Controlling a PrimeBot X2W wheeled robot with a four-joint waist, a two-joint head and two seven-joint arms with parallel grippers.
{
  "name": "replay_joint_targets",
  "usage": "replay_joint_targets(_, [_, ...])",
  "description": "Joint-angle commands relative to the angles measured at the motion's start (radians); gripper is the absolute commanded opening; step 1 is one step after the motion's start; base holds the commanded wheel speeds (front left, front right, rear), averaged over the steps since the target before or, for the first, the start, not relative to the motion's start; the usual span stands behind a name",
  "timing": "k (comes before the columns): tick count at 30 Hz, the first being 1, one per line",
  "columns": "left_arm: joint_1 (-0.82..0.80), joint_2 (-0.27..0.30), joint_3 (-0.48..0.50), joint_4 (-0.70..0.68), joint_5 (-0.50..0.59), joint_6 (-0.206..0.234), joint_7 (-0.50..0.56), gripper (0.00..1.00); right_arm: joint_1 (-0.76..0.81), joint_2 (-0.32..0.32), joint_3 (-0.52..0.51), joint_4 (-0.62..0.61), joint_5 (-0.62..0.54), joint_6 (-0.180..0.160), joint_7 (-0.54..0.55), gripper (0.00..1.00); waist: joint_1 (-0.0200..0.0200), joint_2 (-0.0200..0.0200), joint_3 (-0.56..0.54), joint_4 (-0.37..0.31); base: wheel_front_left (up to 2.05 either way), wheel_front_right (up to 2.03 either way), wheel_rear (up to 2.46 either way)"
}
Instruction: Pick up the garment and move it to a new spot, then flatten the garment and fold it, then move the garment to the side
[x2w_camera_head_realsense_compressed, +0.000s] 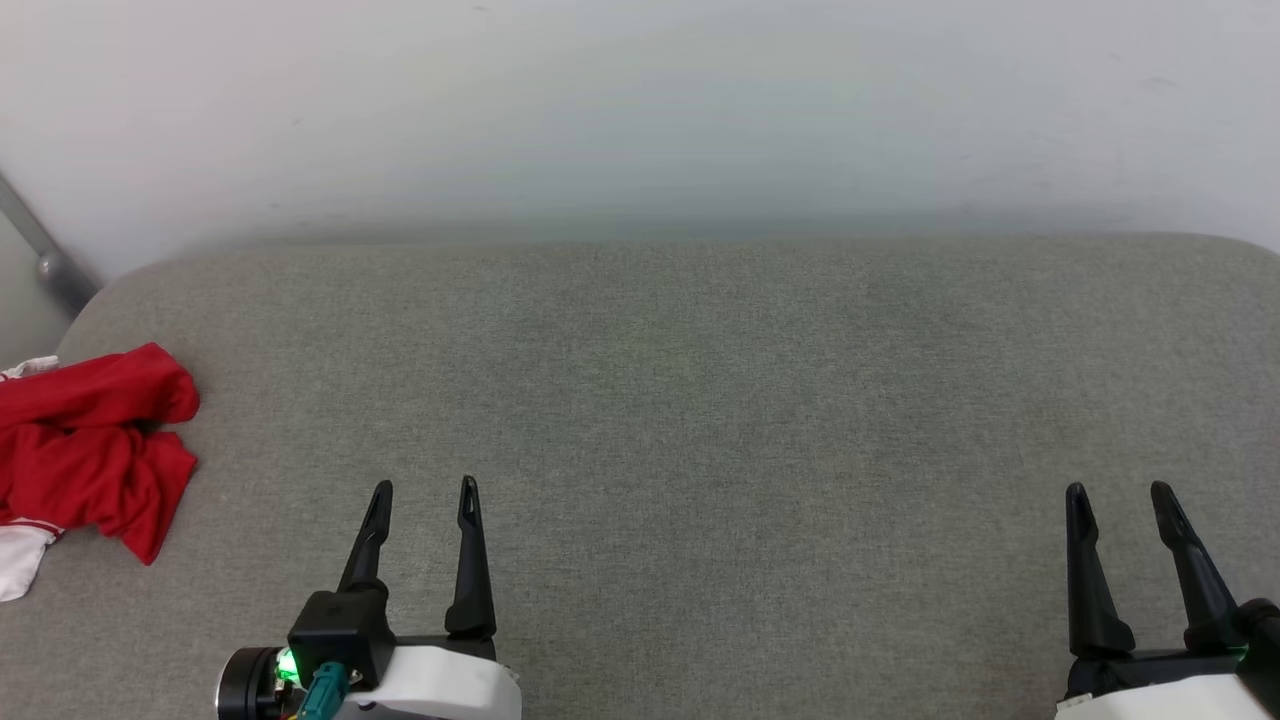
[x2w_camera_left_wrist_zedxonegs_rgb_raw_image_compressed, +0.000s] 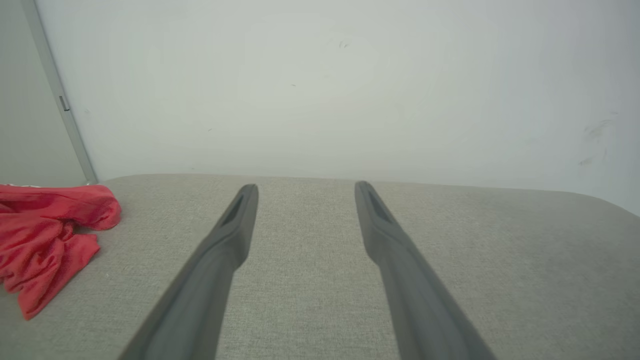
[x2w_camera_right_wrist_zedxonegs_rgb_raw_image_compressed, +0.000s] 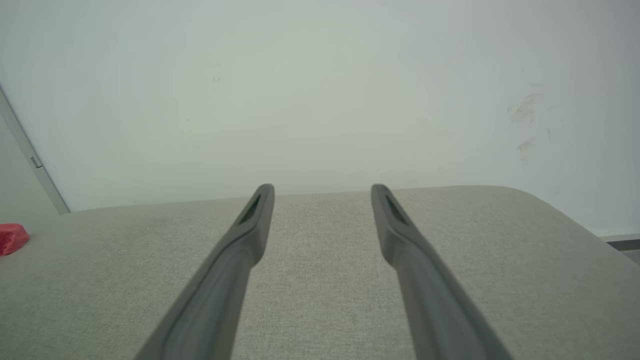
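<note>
A PrimeBot X2W faces a grey fabric-covered table (x2w_camera_head_realsense_compressed: 700, 400) set against a pale wall (x2w_camera_head_realsense_compressed: 640, 110), with the first step of its laundry job not yet begun. The garment (x2w_camera_head_realsense_compressed: 95, 450), a red jersey with white showing at its edges, lies crumpled in a loose heap at the table's far left edge, close to the rounded back corner, and nothing touches it. No print can be made out in the bunched cloth.

The left gripper (x2w_camera_head_realsense_compressed: 425, 490) hovers well above the near part of the table, its two dark fingers apart and empty. The heap sits off to its left, near but clear of the fingers. The right gripper (x2w_camera_head_realsense_compressed: 1118, 492) hangs well apart from the garment on the opposite side, fingers likewise spread and holding nothing. In the left wrist view the garment (x2w_camera_left_wrist_zedxonegs_rgb_raw_image_compressed: 45, 240) lies to the left of the gripper (x2w_camera_left_wrist_zedxonegs_rgb_raw_image_compressed: 306, 187). In the right wrist view only a red scrap (x2w_camera_right_wrist_zedxonegs_rgb_raw_image_compressed: 12, 237) of it shows at the far left, away from the gripper (x2w_camera_right_wrist_zedxonegs_rgb_raw_image_compressed: 322, 189).

The pickup appears to be the step in hand. The next move likely calls for the left arm to swing leftward, descend on the heap and close on a firm fold of cloth.
</note>
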Motion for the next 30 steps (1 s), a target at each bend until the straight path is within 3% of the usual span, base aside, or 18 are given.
replay_joint_targets(1, [0.002,-0.004,-0.001,-0.007,0.021,-0.003,-0.008,1.00,0.014,0.000,-0.002,-0.009,-0.018,0.000,-0.009,1.00,0.0000,0.0000,0.000,0.000,0.00,0.00,0.00])
replay_joint_targets(22, [0.042,-0.045,0.047,0.008,0.149,-0.044,-0.046,1.00,0.047,0.001,0.000,-0.016,-0.095,0.000,-0.046,1.00,0.0000,0.0000,0.002,0.009,0.00,0.00,0.00])
replay_joint_targets(30, [0.044,-0.054,0.069,0.024,0.137,-0.064,-0.046,1.00,0.048,0.001,-0.004,0.003,-0.049,0.000,-0.046,1.00,0.0000,0.0000,0.004,0.010,0.00,0.00,0.00])
